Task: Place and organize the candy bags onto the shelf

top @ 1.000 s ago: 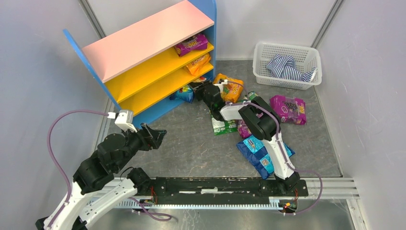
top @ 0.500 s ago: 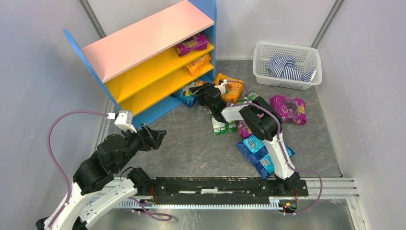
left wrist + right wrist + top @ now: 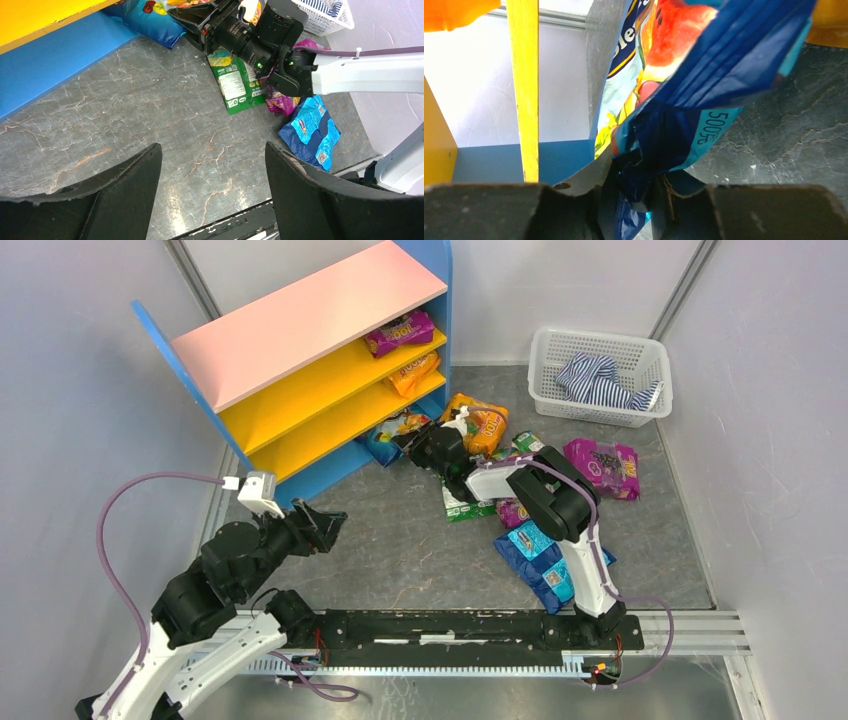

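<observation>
- Right tool [image 3: 413, 437], top view: clamped on blue bag [image 3: 388, 430] at the right end of the shelf [image 3: 300, 325], by its lowest opening. The bag's edge is inside the jaws.
- Left tool [image 3: 328, 523] hangs low left, jaws apart, empty, well apart from every bag.
- On the shelf: purple bag [image 3: 400, 335] on the upper yellow board, orange bag [image 3: 416, 370] on the board below, both at the right end.
- On the desk [image 3: 400, 550]: loose orange bag [image 3: 482, 428] just beside the right tool, green bag [image 3: 465, 505] partly under the right arm [image 3: 545, 500], blue pile [image 3: 545, 560] near that arm's base, loose purple bag [image 3: 600, 465] near the basket [image 3: 560, 405].
- Basket holds a striped cloth [image 3: 600, 380].
- Left wrist view: left tool [image 3: 212, 197] is spread wide with nothing between, only bare desk [image 3: 150, 125].
- Right arm [image 3: 360, 72] crosses the top. Green bag [image 3: 237, 82] lies flat just below it, with the blue pile [image 3: 310, 135] to the right.
- Blue bag [image 3: 150, 20] sits at the shelf's blue base [image 3: 45, 65], touching it.
- Right wrist view: right tool [image 3: 636, 200] pinches the crumpled lower edge of the blue bag [image 3: 684, 125], which fills mid-frame.
- Shelf's yellow board edge [image 3: 529, 90] is left of the bag, and the desk [image 3: 794, 135] is to the right.
</observation>
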`<action>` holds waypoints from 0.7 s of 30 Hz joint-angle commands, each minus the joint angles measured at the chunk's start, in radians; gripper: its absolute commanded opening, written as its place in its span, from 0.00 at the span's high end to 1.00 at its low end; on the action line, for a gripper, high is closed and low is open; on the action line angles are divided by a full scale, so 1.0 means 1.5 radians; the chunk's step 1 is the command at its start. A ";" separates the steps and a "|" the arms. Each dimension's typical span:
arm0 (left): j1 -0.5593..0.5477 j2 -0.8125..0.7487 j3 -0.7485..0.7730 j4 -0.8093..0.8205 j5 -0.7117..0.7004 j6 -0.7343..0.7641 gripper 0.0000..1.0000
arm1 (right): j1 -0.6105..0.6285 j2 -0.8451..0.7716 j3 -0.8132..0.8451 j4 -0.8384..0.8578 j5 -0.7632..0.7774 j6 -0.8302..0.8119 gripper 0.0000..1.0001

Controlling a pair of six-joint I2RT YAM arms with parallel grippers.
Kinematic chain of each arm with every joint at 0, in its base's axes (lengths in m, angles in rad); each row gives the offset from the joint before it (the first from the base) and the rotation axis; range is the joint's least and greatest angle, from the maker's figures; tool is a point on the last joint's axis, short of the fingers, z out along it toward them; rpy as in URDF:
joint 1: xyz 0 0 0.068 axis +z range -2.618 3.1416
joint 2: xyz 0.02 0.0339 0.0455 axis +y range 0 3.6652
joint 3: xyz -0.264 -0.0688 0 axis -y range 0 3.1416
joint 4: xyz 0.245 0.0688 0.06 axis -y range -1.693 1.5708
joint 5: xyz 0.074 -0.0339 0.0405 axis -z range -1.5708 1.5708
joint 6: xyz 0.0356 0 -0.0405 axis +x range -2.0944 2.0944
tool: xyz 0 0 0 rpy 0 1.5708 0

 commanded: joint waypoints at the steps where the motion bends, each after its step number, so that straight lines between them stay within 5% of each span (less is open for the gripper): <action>1: 0.001 -0.014 -0.003 0.028 -0.020 -0.001 0.18 | 0.005 0.018 0.073 0.047 0.042 0.008 0.73; 10: 0.001 -0.011 -0.003 0.028 -0.023 -0.003 0.17 | 0.000 0.125 0.230 -0.009 0.112 0.013 0.82; 21: 0.001 -0.008 -0.003 0.028 -0.023 -0.003 0.17 | -0.024 0.171 0.275 -0.024 0.181 -0.003 0.81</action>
